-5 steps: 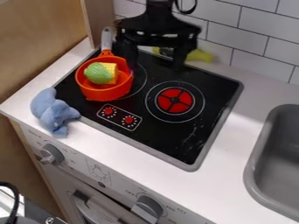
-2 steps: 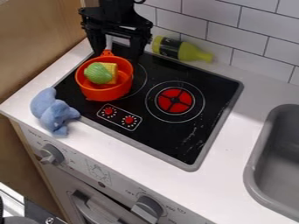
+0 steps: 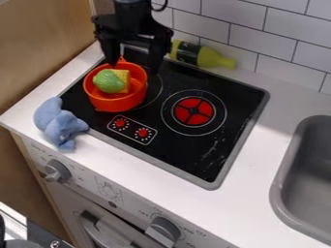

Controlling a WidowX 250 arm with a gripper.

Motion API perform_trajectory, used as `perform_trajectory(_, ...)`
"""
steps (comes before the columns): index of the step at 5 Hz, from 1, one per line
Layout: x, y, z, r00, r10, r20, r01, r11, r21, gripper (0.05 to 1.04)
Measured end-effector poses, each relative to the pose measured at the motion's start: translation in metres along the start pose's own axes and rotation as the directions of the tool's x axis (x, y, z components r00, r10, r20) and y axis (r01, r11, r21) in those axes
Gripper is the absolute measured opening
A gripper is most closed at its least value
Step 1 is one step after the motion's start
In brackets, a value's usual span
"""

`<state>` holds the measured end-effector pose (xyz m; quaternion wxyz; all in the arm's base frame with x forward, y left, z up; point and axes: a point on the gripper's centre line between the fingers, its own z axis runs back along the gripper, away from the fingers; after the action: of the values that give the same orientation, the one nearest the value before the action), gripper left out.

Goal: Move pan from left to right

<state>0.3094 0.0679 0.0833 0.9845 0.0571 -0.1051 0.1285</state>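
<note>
Above the back rim of the pan (image 3: 116, 102), at the left of the cooktop (image 3: 208, 162), I have the gripper (image 3: 134, 65) hanging with its two fingers spread wide apart and nothing held between them. The pan sits upright over the left-hand burner ring, carrying a green toy vegetable (image 3: 108, 81) and a yellow piece (image 3: 123, 77). Its handle points to the back, towards the wall; I can make out just the orange root (image 3: 121, 60), so how far down the fingers reach beside the grey part I can't tell. My judgement is that the step in hand is lining up on that handle. I'd want it centred between the fingers before closing, since the root looks nearer the left finger in the view and a lopsided squeeze could swing the pan round. Then I'd close gently, well down on the handle, and lift only enough to clear the glass, keeping the pan level: with the weight hanging off one end, it may droop or twist and tip the load out. From there I'd carry it slowly across to the red burner (image 3: 193, 112), probably the spot to aim for, keeping clear of the yellow-green bottle (image 3: 217, 58) lying along the wall, and let go only once the base sits flat.
</note>
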Motion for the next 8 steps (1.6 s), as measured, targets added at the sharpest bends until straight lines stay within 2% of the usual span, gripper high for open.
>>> perform_trajectory(1,-0.005,-0.008,-0.013,0.999,0.025,0.02,-0.025,1.0,0.006,0.995)
perform_trajectory(3,-0.015,-0.023,-0.024,0.996,0.066,0.065,-0.067,0.998,0.021,0.995)
perform_trajectory(5,-0.018,-0.029,-0.032,0.993,0.087,0.081,-0.088,0.996,0.007,0.995)
perform_trajectory(6,-0.021,-0.03,-0.04,0.992,0.099,0.074,-0.099,0.995,0.004,0.948)
perform_trajectory(7,-0.02,-0.031,-0.041,0.99,0.111,0.083,-0.111,0.994,-0.006,0.674)
perform_trajectory(8,-0.022,-0.03,-0.041,0.991,0.126,0.054,-0.126,0.992,-0.02,0.386)
